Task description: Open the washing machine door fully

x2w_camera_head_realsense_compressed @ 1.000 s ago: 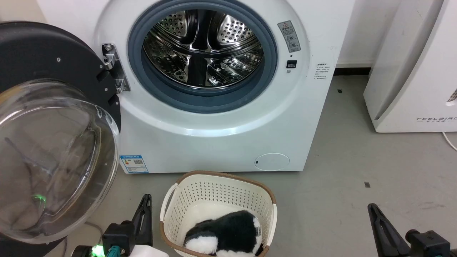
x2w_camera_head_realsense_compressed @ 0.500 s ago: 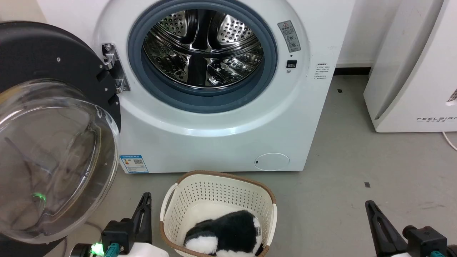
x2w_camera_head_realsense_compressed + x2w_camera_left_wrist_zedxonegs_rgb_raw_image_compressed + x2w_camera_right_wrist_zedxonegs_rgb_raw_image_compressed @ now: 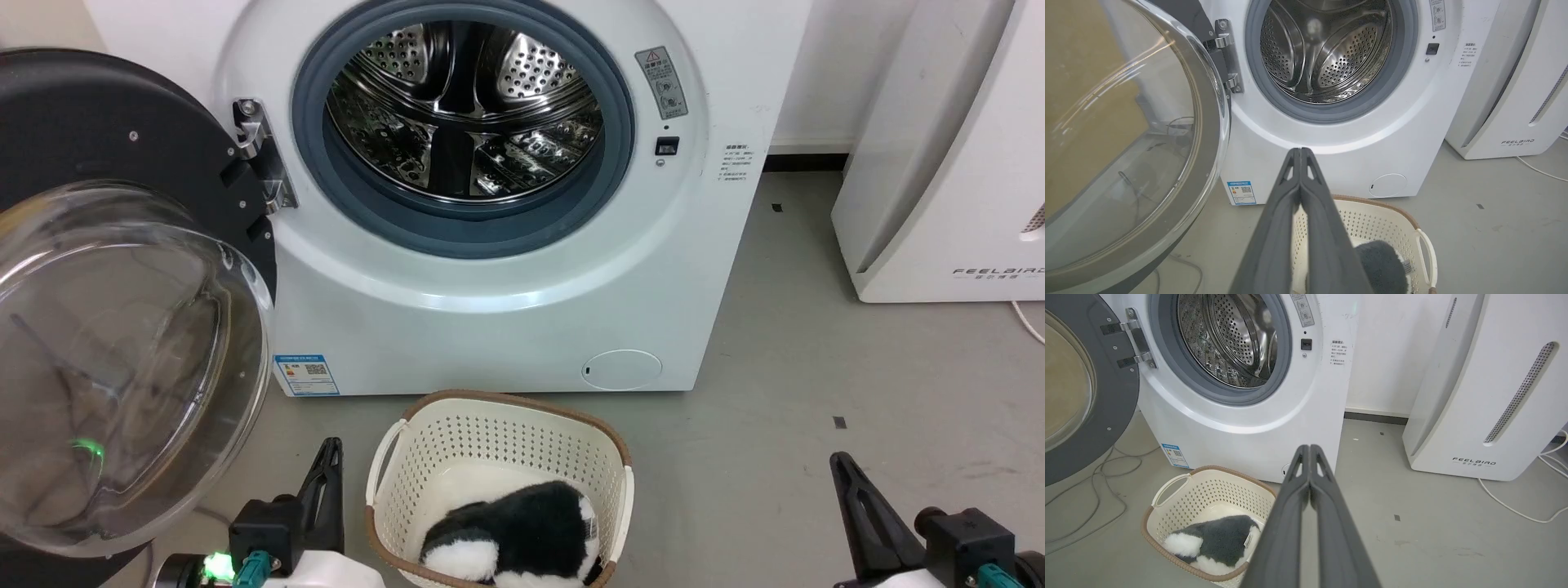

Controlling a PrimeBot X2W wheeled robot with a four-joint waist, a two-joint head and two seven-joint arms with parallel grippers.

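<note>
Washing machine door [image 3: 122, 302], round black-rimmed glass, swung wide, left edge cropped, grey floor [image 3: 816, 392] rightward, left gripper [image 3: 1300, 151], right gripper [image 3: 1309, 447] closed, empty.

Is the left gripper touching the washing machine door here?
Apart. Head view: grey floor shows between the left gripper and the rim of the washing machine door.

light: bright, even | shadows: soft | glare: steel drum [image 3: 461, 114], washing machine door [image 3: 122, 359] | focus: sharp | wrist edges: bowed

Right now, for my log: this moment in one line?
washing machine door: wide open | left gripper: shut, empty | right gripper: shut, empty | basket: plush toy
</note>
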